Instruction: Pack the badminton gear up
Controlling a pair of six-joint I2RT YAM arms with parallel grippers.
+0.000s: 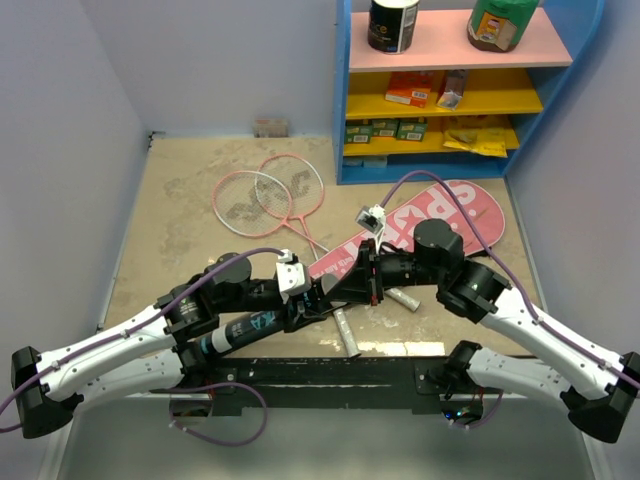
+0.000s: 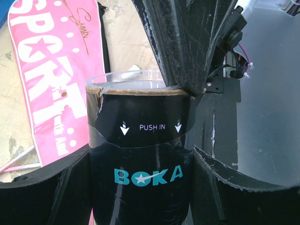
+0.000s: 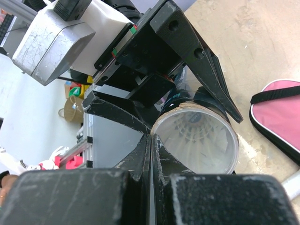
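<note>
Grip on the shuttle tube [image 2: 140,154] near the arm bases.
The shuttle tube is clasped by the left gripper [image 2: 140,192]; the right gripper [image 3: 151,138], clenched on nothing, is placed at its open rim, a shuttlecock [image 3: 197,131] being seen inside. The pink bag [image 2: 56,70] is laid just beyond.

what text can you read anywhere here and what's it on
"PUSH IN", with two down arrows: black shuttle tube, near its open end.
"BOKA": same tube, lower down.
"SPORT": pink racket bag.
Small script on the bag, shelf boxes and jars: too small or blurred.
</note>
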